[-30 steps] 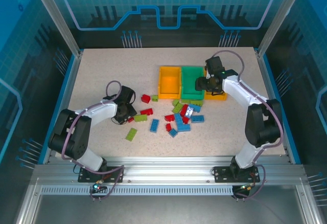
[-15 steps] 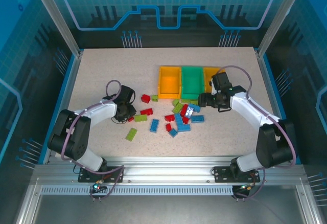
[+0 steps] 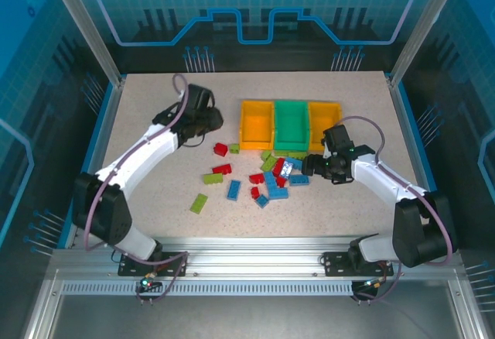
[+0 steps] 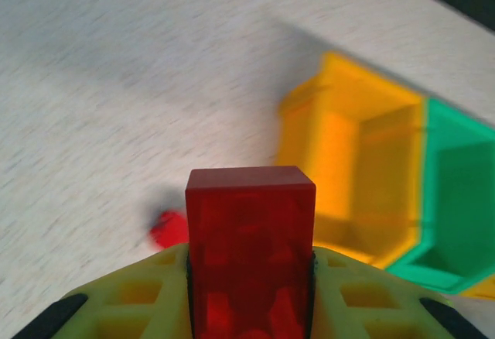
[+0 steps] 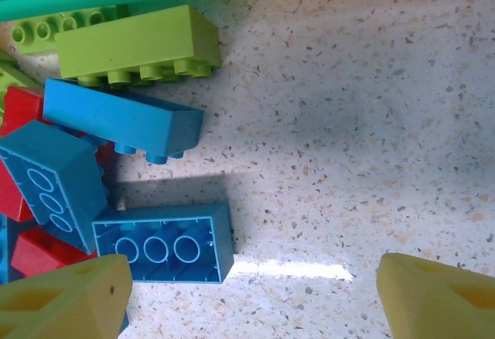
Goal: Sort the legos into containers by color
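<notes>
left gripper point(image 3: 203, 119) is clamped on a red brick point(image 4: 250, 238), held left of the green bin point(image 3: 291, 124), past the orange bin point(image 3: 257, 125) touching it. right gripper point(image 3: 311, 166), fingers point(image 5: 66, 300) spread wide, hangs low just near-right of the green bin, by an upturned blue brick point(image 5: 165, 242). loose legos point(image 3: 267, 180) lie scattered on the table point(image 3: 155, 91) in front of the green bin.

Red brick point(image 4: 250, 258) in left hand point(image 4: 249, 308)
</notes>
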{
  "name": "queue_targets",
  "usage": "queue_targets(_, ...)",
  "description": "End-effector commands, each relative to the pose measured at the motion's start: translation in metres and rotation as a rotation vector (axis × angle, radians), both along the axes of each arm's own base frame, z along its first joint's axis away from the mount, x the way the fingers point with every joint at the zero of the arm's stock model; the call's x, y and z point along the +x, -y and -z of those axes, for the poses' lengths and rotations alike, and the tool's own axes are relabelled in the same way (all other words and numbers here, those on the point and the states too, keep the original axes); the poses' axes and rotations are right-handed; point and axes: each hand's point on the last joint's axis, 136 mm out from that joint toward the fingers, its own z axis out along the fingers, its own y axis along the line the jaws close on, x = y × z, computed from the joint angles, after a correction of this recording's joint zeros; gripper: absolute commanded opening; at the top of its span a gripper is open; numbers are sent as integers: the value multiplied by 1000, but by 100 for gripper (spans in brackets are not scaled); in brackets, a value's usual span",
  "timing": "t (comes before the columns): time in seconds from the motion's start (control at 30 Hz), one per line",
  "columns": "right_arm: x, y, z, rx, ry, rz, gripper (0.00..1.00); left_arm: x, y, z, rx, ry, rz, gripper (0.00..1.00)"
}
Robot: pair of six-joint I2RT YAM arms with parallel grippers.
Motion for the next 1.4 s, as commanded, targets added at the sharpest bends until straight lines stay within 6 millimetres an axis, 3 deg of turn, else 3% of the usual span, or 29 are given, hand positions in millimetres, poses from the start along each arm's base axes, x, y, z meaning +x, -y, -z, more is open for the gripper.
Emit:
queue_targets(0.0,-3,-1,-1,44,-3,34,84,16,45,11,55,-13,210,26)
queue_targets(0.1,-7,0,0,53,-5,44,83,35,79,17,87,-4,309,26)
queue_targets(0.23,-9,-2,1,74,-6,48,83,59,108,34,81,-27,386,26)
queue_targets(0.43,-10,-6,2,88,-7,39,82,85,127,55,76,-53,415,26)
queue_targets(0.57,-12,-4,8,81,-30,47,81,90,126,67,84,-93,386,28)
queue_targets(0.73,-15,-8,17,108,-70,66,77,86,122,73,84,-119,353,39)
queue_targets(1.0,-12,-17,30,132,-135,94,71,76,121,55,96,-81,344,62)
queue_targets(1.37,-7,-17,40,79,-139,63,60,44,103,43,56,-61,303,71)
